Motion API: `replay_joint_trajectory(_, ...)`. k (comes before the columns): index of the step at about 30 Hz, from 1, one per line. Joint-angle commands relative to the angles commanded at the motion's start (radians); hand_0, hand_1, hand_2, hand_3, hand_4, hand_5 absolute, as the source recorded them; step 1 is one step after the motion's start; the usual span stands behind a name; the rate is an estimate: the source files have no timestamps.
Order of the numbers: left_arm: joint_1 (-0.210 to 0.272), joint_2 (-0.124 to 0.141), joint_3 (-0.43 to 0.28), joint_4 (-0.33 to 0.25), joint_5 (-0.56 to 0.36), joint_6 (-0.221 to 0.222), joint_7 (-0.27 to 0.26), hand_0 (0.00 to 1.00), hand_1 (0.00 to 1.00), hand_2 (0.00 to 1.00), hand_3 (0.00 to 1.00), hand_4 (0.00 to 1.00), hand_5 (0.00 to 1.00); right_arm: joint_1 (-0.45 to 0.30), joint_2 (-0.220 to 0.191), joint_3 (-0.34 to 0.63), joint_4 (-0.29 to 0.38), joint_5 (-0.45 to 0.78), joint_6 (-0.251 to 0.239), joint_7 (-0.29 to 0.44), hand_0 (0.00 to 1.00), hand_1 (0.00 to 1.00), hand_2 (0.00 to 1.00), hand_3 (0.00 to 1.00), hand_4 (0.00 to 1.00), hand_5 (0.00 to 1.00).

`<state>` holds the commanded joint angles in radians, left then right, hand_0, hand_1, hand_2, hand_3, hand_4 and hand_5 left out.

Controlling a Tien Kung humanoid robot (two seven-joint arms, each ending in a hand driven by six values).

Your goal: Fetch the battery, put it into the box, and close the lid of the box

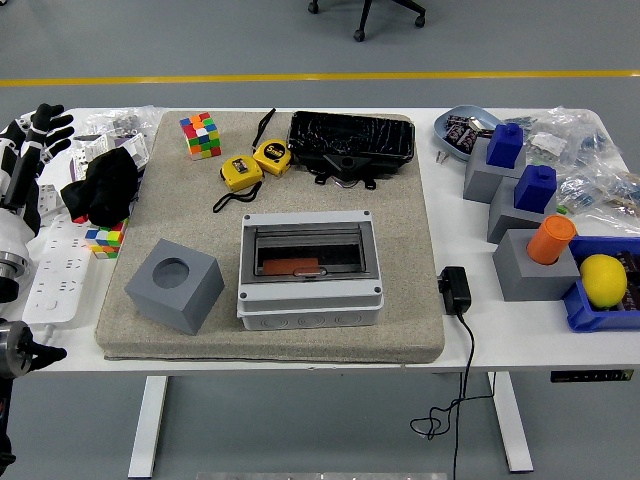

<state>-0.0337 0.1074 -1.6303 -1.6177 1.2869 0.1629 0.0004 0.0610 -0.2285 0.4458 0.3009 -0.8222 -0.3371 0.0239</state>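
A grey box [310, 268] stands on the beige mat [400, 300] at the table's middle. Its dark window shows an orange-brown flat item [291, 267] inside. I cannot tell whether a clear lid covers the window. A blue bowl [452, 122] at the back right holds small dark packs that may be batteries. My left hand [40, 128] is at the far left edge, raised above the table, its black fingers spread and holding nothing. It is far from the box. My right arm is not seen.
A grey cube with a round hole [174, 284], a black tray [351, 143], two yellow tape measures [254, 162] and a colour cube [200, 134] lie on the mat. A black cloth [103, 185] and power strip [50, 270] are left. Grey blocks [530, 265], a lemon [603, 279] and a black adapter [455, 290] are right.
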Motion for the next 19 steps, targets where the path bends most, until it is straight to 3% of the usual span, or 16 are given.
replay_joint_trajectory(19,0.001,0.004,0.002,-0.003,0.009,-0.012,-0.012,0.763,0.749,0.724,0.699,0.965,0.787,0.003,-0.001,-0.003,0.0,0.003,0.0,0.001,0.813,0.805,0.779,0.8,0.998,0.998)
